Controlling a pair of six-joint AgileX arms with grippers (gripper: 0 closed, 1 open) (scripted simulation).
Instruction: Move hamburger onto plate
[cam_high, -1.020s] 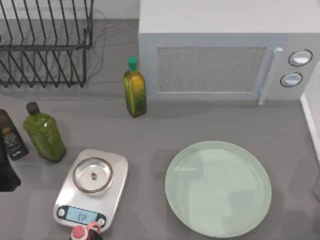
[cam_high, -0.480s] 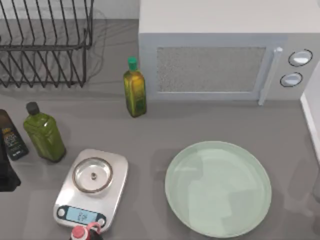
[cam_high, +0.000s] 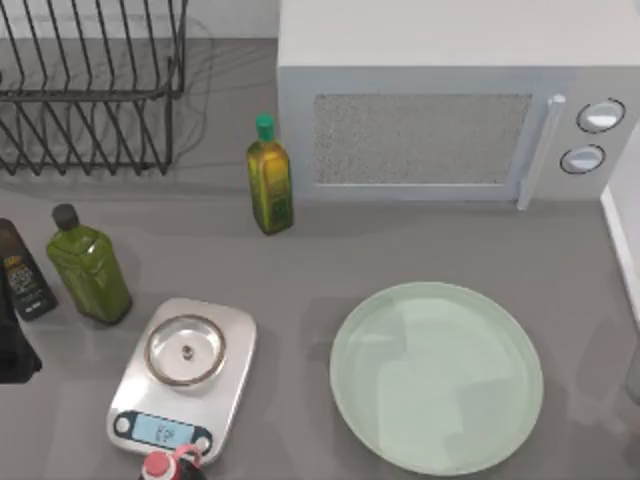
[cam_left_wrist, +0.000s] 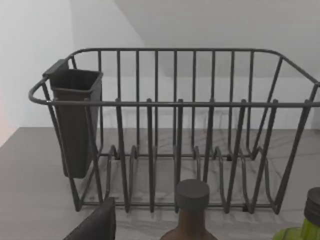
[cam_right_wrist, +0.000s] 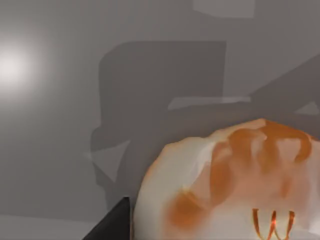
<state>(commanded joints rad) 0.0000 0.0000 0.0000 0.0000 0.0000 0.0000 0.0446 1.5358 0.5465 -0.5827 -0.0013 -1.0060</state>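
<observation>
Hamburger (cam_right_wrist: 235, 185) sits right under the right wrist camera, cream-white with orange and peach patches, looming large against grey bench (cam_right_wrist: 50, 125). One dark finger (cam_right_wrist: 112, 222) of the right pincer shows at the frame edge just beside it; cannot tell whether the pincer is apart or clamped, or whether it touches the burger.

Top view, near edge first: a red-and-pink item (cam_high: 170, 465) is cut off at the front edge, touching the front of the steel scale (cam_high: 185, 375) with its round pan and lit display. Plate (cam_high: 437, 376), pale mint green, lies to the right of the scale, well apart from it, bare surface. Dark bulk of the left arm (cam_high: 15, 345) sits at the left edge; its pincer state cannot be told.

Further back: green square bottle (cam_high: 88, 267) and a dark bottle (cam_high: 22, 270) beside it at left. Olive oil bottle (cam_high: 269, 178), green cap, stands upright near the microwave's front left corner. Microwave (cam_high: 450, 120) spans the back right, door shut. Wire dish rack (cam_high: 90, 90) occupies the back left; the left wrist view looks straight into it (cam_left_wrist: 175, 135), with a dark cutlery cup (cam_left_wrist: 75, 120) hung on one end and a dark bottle cap (cam_left_wrist: 192, 195) in front.
</observation>
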